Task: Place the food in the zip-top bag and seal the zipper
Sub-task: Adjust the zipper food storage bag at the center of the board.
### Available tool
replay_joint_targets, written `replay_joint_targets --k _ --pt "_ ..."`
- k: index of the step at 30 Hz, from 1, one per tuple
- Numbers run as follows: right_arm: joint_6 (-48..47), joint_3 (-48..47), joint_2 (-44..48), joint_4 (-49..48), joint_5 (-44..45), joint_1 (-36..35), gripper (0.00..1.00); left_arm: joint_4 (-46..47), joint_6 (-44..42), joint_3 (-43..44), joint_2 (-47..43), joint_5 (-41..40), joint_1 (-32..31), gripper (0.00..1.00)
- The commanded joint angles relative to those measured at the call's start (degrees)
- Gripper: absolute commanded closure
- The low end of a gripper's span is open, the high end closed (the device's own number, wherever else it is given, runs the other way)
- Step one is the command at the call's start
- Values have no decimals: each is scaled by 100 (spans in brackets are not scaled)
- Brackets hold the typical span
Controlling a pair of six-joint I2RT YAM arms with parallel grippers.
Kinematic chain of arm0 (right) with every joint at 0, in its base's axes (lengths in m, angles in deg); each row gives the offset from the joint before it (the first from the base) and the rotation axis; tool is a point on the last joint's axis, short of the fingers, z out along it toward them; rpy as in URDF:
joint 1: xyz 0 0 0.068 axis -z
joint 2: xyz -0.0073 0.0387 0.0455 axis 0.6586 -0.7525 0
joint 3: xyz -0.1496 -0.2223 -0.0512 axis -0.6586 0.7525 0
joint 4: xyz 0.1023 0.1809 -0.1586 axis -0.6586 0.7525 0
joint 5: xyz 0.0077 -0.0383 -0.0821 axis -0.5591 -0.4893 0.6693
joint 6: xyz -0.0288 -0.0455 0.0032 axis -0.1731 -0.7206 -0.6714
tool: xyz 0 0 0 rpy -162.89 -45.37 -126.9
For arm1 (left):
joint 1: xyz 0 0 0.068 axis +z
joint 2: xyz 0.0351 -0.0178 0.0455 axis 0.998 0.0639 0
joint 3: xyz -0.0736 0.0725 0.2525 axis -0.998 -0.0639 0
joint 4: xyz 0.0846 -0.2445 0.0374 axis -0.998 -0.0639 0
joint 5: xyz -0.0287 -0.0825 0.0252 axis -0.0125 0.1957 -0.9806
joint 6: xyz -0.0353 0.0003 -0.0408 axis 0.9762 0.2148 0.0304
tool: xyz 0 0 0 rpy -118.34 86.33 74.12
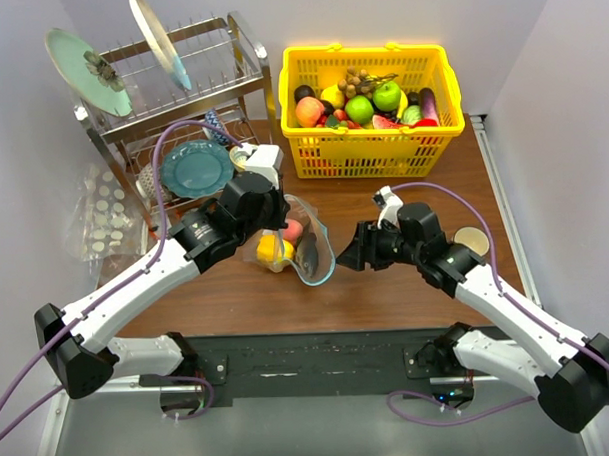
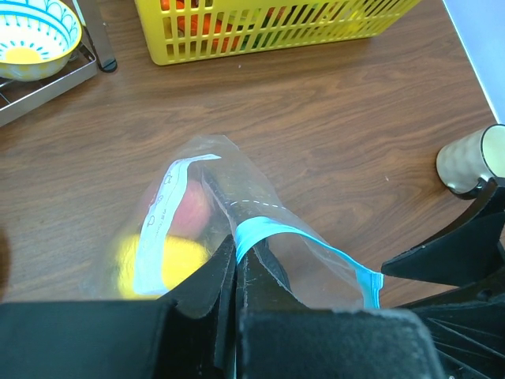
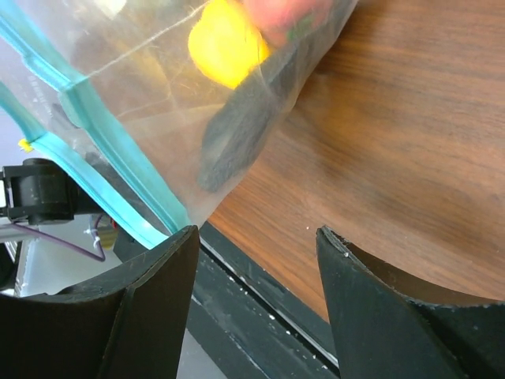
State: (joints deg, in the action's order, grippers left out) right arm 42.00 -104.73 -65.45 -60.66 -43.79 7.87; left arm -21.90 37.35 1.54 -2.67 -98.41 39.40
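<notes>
1. Two black fingers [image 2: 197, 304] of the left gripper [image 2: 237, 278] are pressed together with no gap. They pinch the clear film of the zip-top bag [image 2: 237, 197] at its mouth, right on the zipper [image 2: 304, 237].
2. Spread wide, the right gripper [image 3: 256, 237] grasps nothing. In its wrist view one finger [image 3: 134, 316] sits just beside the bag's lower corner; I cannot tell whether they touch.
3. Seen from overhead, the bag [image 1: 310, 243] hangs in the middle of the frame between the left gripper [image 1: 278, 229] and the right gripper [image 1: 344, 259], above the brown wood-grain table [image 1: 407, 294]. Its mouth gapes toward the lower right.
4. The zipper [image 3: 118, 170] is a thin, ridged teal strip. Its two tracks run apart, so the mouth is unsealed.
5. Inside the soft, wrinkled plastic lie a rounded yellow toy fruit [image 3: 225, 43], a peach-pink piece [image 2: 193, 209] and a long dark piece [image 3: 241, 134].
6. More glossy toy fruits [image 1: 365, 101] fill the slatted yellow plastic basket [image 1: 367, 156] at the upper middle of the overhead frame.
7. A pale cup [image 1: 472, 240] stands at middle right, and a metal wire dish rack [image 1: 180, 92] with a teal plate [image 1: 197, 169] stands at upper left.
</notes>
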Motion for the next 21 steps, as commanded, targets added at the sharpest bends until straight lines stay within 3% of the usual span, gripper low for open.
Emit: replay_joint_targets --k 1,5,16,20,21 --pt "-122 102 277 -437 -124 -25 37 177 -102 196 -153 -140 18 100" --pt "-17 366 410 -1028 -695 -17 38 204 -93 178 -144 -122 18 100" --pt "-166 103 -65 -1275 -881 -148 39 134 -146 266 -65 -122 18 100" --pt "-289 -38 -179 -1152 -697 -236 43 107 -164 301 -30 -157 18 100" --pt "-324 -55 -223 -1099 -618 -236 48 98 -164 319 -38 -157 18 100"
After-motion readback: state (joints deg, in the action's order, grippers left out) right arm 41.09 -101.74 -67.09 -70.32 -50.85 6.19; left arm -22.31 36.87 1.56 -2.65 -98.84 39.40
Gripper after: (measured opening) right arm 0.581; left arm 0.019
